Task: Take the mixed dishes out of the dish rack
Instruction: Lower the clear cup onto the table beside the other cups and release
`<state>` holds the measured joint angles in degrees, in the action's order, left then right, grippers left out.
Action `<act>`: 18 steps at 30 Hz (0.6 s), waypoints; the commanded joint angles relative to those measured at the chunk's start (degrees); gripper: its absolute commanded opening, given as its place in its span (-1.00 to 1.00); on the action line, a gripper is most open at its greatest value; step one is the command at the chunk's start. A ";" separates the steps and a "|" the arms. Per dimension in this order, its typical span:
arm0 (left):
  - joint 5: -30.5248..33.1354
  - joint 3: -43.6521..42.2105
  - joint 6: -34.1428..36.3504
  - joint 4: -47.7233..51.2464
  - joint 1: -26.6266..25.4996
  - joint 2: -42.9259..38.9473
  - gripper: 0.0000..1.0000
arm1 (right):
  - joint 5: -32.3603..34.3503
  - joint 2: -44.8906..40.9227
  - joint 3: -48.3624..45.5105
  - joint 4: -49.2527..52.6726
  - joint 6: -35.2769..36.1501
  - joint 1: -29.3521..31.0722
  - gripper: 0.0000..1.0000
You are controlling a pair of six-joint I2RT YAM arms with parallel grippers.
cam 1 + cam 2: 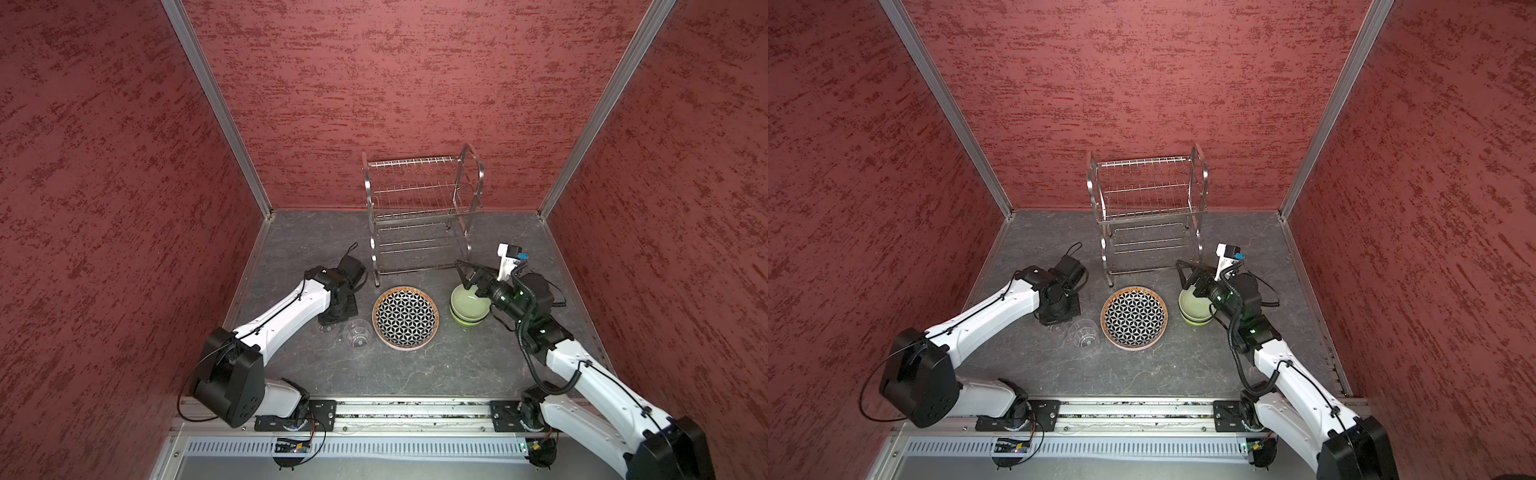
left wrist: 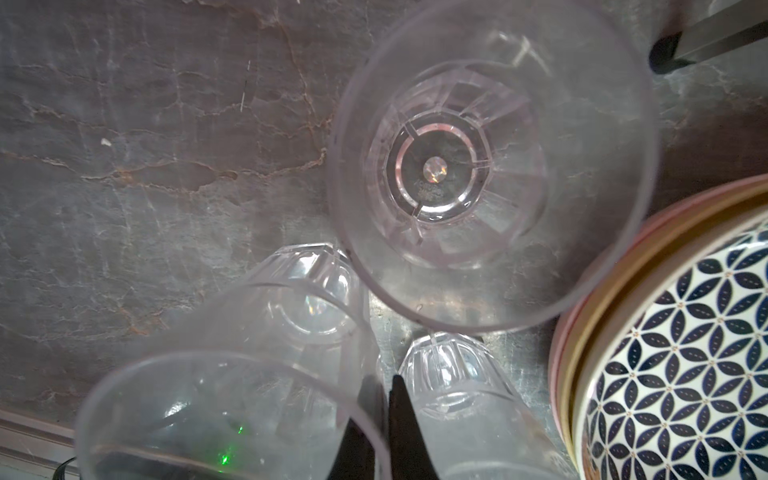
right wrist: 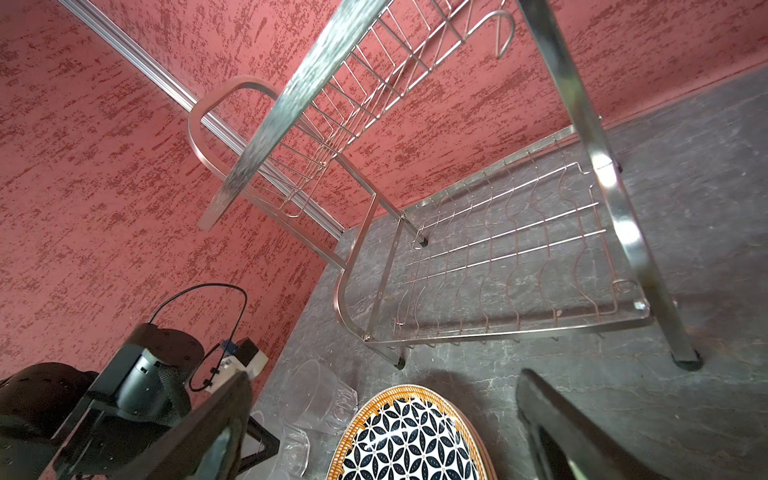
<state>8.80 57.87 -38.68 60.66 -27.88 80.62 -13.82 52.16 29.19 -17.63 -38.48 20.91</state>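
The dish rack (image 1: 419, 208) (image 1: 1146, 203) (image 3: 498, 257) stands at the back with both tiers bare. In front of it lies the black-and-white plate (image 1: 405, 316) (image 1: 1133, 318) (image 3: 407, 440) on a pink plate (image 2: 559, 361). A cream-green bowl (image 1: 467, 305) (image 1: 1194, 309) is nested in a lime bowl (image 1: 465, 321). My right gripper (image 1: 467, 278) (image 3: 384, 376) hangs open just above and behind them, holding nothing. Three clear tumblers stand left of the plates. My left gripper (image 1: 334, 320) (image 2: 388, 399) is shut on the wall of one tumbler (image 2: 232, 399), beside another (image 2: 457, 390) and the nearest one (image 2: 494, 174) (image 1: 357, 332).
Red textured walls close in the grey stone-look table (image 1: 415, 370) on three sides. A metal rail (image 1: 415, 411) with both arm bases runs along the front edge. A rack foot (image 2: 665, 54) stands close to the tumblers.
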 commanded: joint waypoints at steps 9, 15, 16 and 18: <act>-3.08 -3.52 0.35 -4.59 0.11 0.87 -0.90 | 0.84 -0.26 0.34 -0.52 0.74 -0.11 0.98; -3.79 -4.32 0.06 -5.53 0.11 0.68 -0.53 | 0.73 0.31 0.34 -0.65 0.54 -0.17 0.97; -3.80 -4.32 -0.01 -5.60 0.13 0.53 -0.46 | 0.73 0.22 0.34 -0.57 0.51 -0.16 0.98; -3.92 -4.34 -0.06 -5.73 0.11 0.20 -0.38 | 0.81 0.06 0.28 -0.40 0.51 -0.21 0.98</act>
<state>5.65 53.78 -38.85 55.96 -27.81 81.65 -13.72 52.45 29.19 -17.52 -38.30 20.84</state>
